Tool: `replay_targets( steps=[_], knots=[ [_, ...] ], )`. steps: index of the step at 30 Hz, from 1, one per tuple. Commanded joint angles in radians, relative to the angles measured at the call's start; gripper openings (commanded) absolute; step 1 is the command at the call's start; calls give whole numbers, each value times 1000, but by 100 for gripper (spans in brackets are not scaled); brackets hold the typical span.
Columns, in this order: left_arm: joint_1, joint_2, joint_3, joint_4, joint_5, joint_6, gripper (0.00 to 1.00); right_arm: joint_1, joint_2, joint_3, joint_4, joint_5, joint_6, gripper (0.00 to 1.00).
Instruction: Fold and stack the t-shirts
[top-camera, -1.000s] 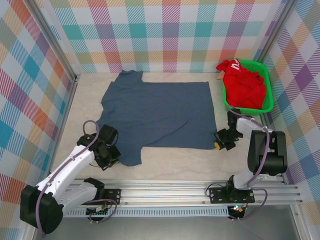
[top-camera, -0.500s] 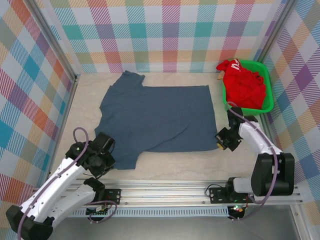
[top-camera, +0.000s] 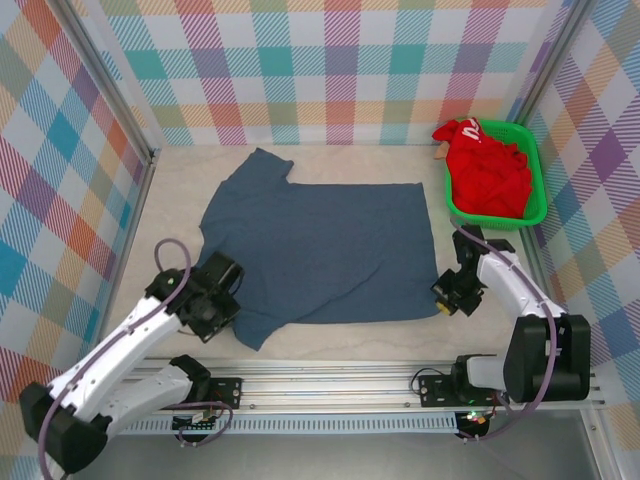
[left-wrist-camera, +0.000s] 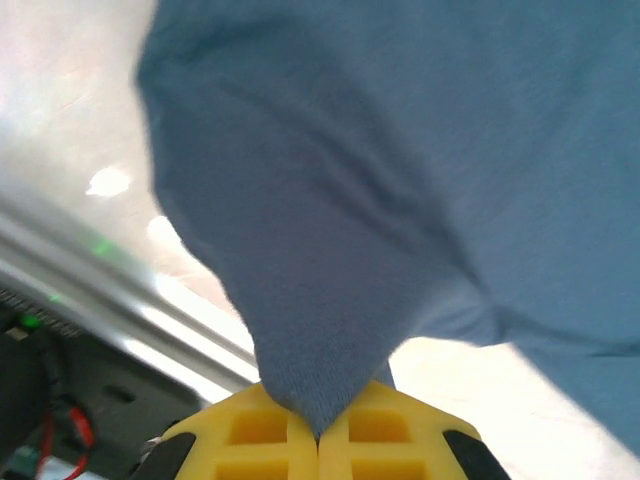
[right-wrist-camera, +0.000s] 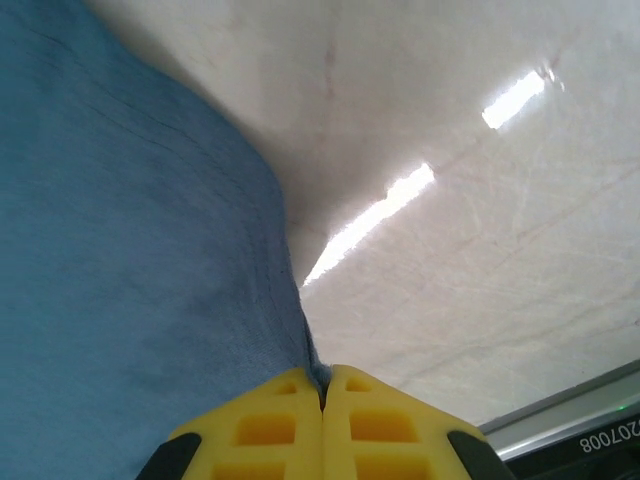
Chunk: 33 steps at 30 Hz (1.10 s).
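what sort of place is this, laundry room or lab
Probably a robot test cell: two arms bolted to a metal rail, plaid panels walling the table, a blue t-shirt spread out, a red t-shirt in a green basket.

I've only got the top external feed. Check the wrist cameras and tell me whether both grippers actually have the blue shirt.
Observer: In the left wrist view, the left gripper is shut, with a tapering fold of the blue t-shirt pinched between its yellow fingers.
Operator: Now the right one.
Observer: The right gripper is shut too, with the shirt's edge caught in the seam between its fingers.
Operator: Report what's beside that edge.
Observer: Bare pale table, with bright light reflections on it.
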Motion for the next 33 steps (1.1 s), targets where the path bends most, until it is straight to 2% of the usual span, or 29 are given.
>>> replay_targets(
  steps=[1, 7, 12, 23, 33],
  knots=[
    [52, 79, 86, 113, -47, 55, 0, 4, 51, 95, 0, 36, -38, 0],
    [181, 247, 249, 169, -43, 224, 0, 2, 175, 225, 10, 47, -56, 0],
    [243, 359, 358, 201, -30, 329, 0, 2, 245, 309, 13, 52, -59, 0],
    [304, 516, 479, 259, -28, 431, 0, 2, 347, 394, 32, 57, -57, 0],
    [338, 572, 518, 281, -47, 471, 0, 2, 412, 441, 49, 57, -55, 0]
  ],
)
